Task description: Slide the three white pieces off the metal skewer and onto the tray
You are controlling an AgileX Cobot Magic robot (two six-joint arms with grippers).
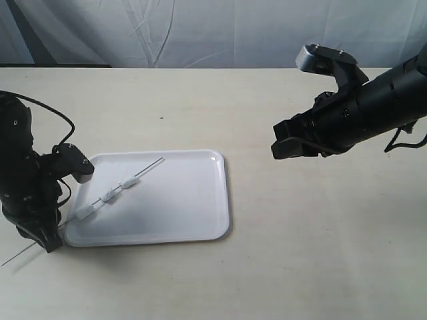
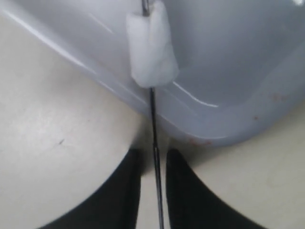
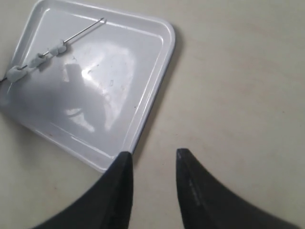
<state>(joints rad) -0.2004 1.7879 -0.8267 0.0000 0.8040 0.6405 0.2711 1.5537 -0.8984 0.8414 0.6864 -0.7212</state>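
The white tray (image 1: 187, 200) lies left of centre on the table. The thin metal skewer (image 1: 148, 168) rests slantwise across it, and its near end sticks out past the tray's front left corner. Three white pieces (image 1: 85, 212) (image 1: 109, 196) (image 1: 129, 182) are threaded on it, over the tray's left part. My left gripper (image 1: 48, 241) is low at that corner. In the left wrist view the skewer (image 2: 153, 119) runs between its fingers (image 2: 131, 186) with a narrow gap on each side, and the nearest piece (image 2: 151, 47) is just ahead. My right gripper (image 3: 154, 153) hovers open and empty, right of the tray (image 3: 119, 71).
A beige table (image 1: 320, 253) carries everything, with a pale cloth backdrop (image 1: 213, 30) behind it. A black cable (image 1: 63, 123) loops off the left arm near the tray's left edge.
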